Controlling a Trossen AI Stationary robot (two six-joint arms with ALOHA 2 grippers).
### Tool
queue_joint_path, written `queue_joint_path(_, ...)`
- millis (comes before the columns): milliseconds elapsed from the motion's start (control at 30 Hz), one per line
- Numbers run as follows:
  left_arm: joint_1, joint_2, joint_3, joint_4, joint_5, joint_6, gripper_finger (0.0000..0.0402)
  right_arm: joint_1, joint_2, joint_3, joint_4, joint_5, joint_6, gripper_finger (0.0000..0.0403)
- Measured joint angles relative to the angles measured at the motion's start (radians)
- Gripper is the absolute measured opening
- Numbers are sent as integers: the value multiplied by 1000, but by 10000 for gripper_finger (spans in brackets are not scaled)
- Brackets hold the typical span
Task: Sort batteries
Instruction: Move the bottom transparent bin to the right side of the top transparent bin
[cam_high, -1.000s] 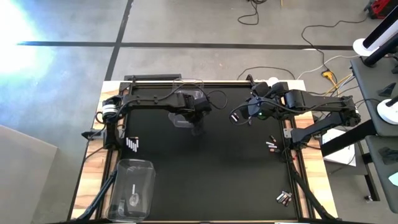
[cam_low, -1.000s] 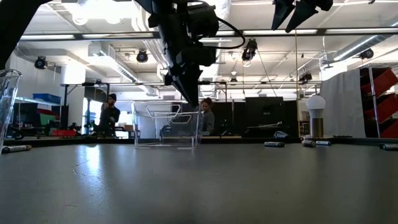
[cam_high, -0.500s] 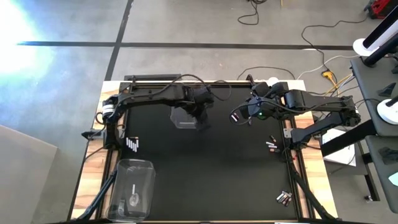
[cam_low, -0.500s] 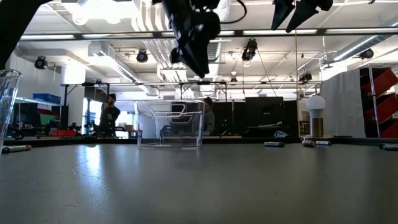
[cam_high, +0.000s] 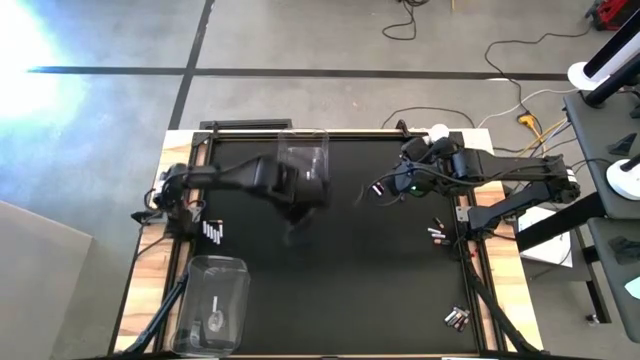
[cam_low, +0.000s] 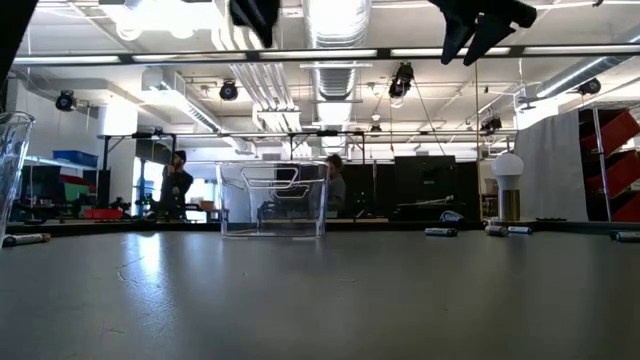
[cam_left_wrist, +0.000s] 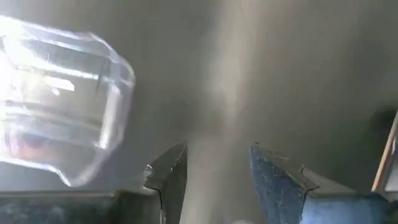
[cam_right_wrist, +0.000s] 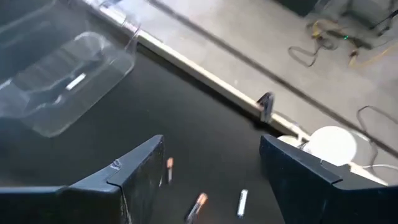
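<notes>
Left gripper (cam_left_wrist: 214, 171) is raised over the mat, fingers parted to a moderate gap with nothing between them. A clear bin (cam_high: 302, 158) sits just beyond it toward the far edge of the table (cam_high: 150, 290); a white cell lies inside that bin in the right wrist view.

Right gripper (cam_right_wrist: 211, 168) hangs high, fingers wide and empty. Below and ahead of it lie three loose batteries (cam_right_wrist: 200, 202) on the black mat. More batteries: a row (cam_high: 213, 232) on the near side of the left arm by the table's left rim, a pair (cam_high: 437, 233) near the right rim, a cluster (cam_high: 457, 318) at the near right corner. A second clear bin (cam_high: 215, 292) stands at the near left with one cell in it.

Risks, as I judge them:
- The left arm is blurred in the overhead view, so I take it to be moving fast. A low sweep beside the far bin could knock it.
- The cells under the right gripper lie close together. A wide-open descent could catch two, or roll one off toward the rim.

Against the picture one second back: the left gripper sat low beside the far bin with fingers nearly closed. It has since opened and lifted to the top edge of the low view. The bin now sits about as far from the back edge as before. The right gripper has barely changed.
</notes>
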Motion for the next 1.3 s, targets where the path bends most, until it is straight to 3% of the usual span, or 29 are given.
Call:
queue_joint_path(200, -203, -39, -122, -60, 29, -4, 155, 13, 0, -5, 79, -64, -50, 265)
queue_joint_path(433, -405, -184, -349, -36, 81, -222, 155, 96, 13, -5, 254, -69, -212, 248)
queue_joint_path(600, -499, -331, -502, 77, 122, -513, 155, 165, 42, -5, 294, -69, -167, 236)
queue_joint_path(800, -532, -444, -681, 234, 59, -1074, 155, 235, 98, -5, 307, 2, 58, 234)
queue_joint_path(933, -558, -445, -781, 315, 57, -1300, 155, 241, 141, -5, 357, 3, 150, 242)
queue_joint_path(1133, -591, -364, -852, 510, 56, -1383, 155, 259, 188, 5, 393, -51, 182, 252)
queue_joint_path(1300, -602, -288, -835, 484, 46, -1389, 155, 279, 199, 15, 394, -52, 185, 247)
